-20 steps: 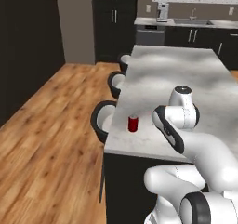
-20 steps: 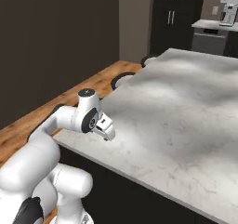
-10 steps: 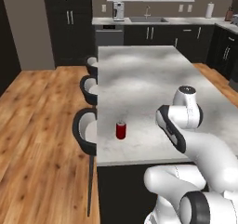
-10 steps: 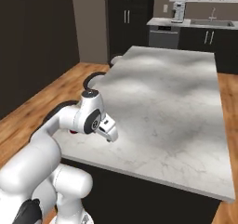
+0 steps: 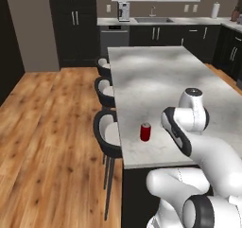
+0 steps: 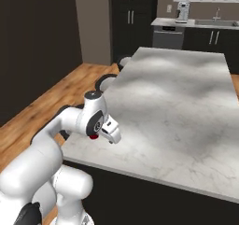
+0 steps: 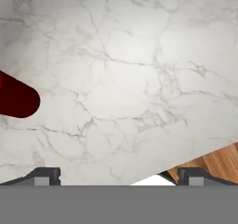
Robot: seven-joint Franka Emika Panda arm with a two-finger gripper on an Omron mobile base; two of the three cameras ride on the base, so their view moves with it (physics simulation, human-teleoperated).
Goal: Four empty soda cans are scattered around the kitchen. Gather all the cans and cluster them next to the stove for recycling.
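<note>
Red soda can (image 5: 146,132) upright on marble island (image 5: 156,75), near its stool-side front corner; gripper (image 7: 118,176) above island, just beside can, fingers spread, holding nothing.

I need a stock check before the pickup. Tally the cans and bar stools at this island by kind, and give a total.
Red soda can: 1, upright on the marble island, near its stool-side edge
Black bar stools: 3, along that edge
Total: 4

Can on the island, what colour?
Red can with a silver top; left base view shows it best.
</note>
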